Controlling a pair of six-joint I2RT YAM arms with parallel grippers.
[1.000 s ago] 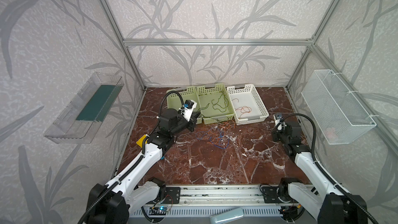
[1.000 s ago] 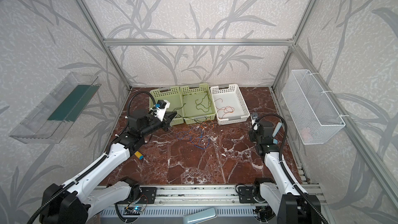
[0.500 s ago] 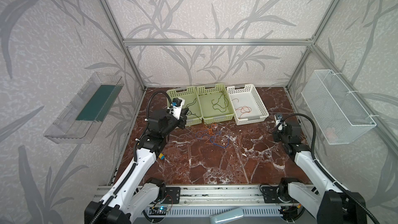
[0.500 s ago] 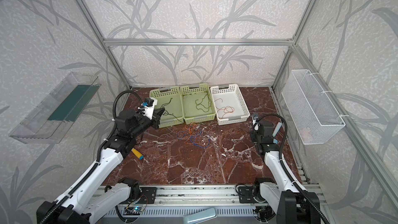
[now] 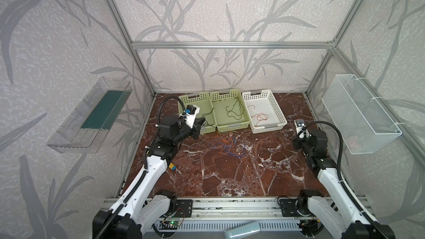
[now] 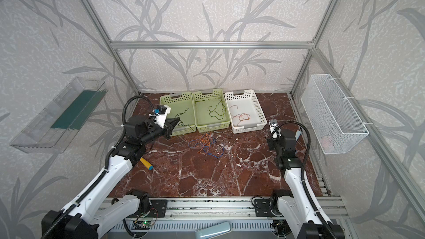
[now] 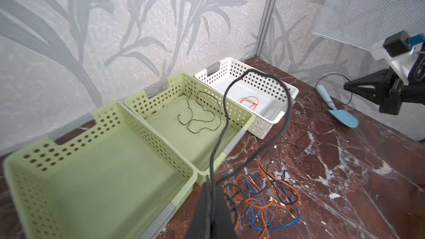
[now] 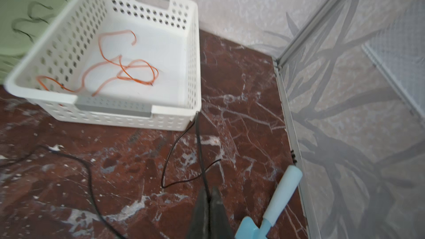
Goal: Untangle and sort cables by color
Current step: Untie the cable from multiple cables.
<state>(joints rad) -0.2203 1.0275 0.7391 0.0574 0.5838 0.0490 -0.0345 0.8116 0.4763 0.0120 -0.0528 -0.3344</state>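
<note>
A tangle of blue, orange and black cables (image 5: 226, 144) (image 6: 207, 144) (image 7: 259, 198) lies on the marble floor in front of the baskets. My left gripper (image 5: 202, 123) (image 7: 211, 185) is shut on a black cable (image 7: 253, 72) that loops up from its jaws over the left green basket (image 5: 195, 98). A dark green cable (image 5: 234, 111) lies in the middle green basket (image 5: 226, 93). An orange cable (image 5: 259, 118) (image 8: 128, 70) lies in the white basket (image 5: 269, 127). My right gripper (image 5: 295, 143) (image 8: 208, 191) is shut on a thin black cable (image 8: 177, 139) trailing over the floor by the white basket's corner.
A light blue trowel (image 8: 276, 203) (image 7: 338, 109) lies beside my right gripper near the right frame rail. A yellow and blue handle (image 5: 172, 167) lies by the left arm. A wire mesh basket (image 5: 358, 113) hangs on the right wall, a clear shelf (image 5: 89, 116) on the left wall.
My left gripper has moved a little to the left at the left green basket, carrying the black cable. The right arm has lifted its gripper a little.
</note>
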